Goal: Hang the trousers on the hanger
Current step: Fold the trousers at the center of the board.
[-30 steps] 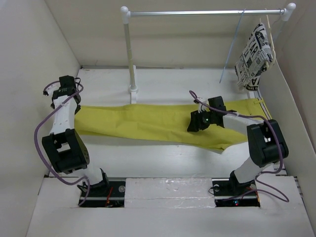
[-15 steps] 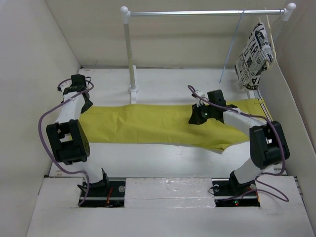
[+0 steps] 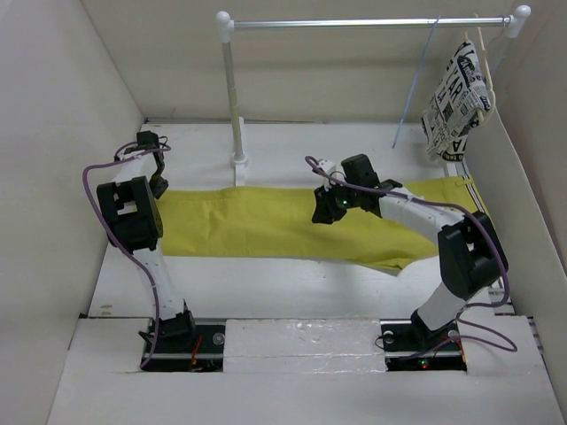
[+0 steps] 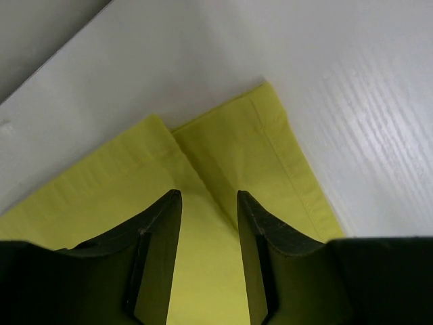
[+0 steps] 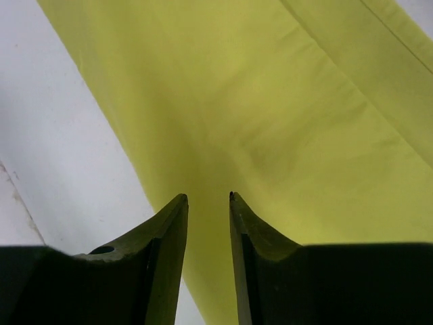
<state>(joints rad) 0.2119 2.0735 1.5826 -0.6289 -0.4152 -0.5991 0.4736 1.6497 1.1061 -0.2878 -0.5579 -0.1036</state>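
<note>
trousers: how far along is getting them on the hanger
Done: trousers lie stretched flat on the table. In hand: left gripper over the hem end and right gripper over mid-fabric, both open, gripping nothing. To do: light-blue hanger hangs bare on the rail.

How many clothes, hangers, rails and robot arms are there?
Clothes: 2 (yellow trousers, newspaper-print cloth)
Hangers: 2 (light-blue hanger, wooden hanger)
Clothes rail: 1
Robot arms: 2 (left arm, right arm)
Total: 7
</note>
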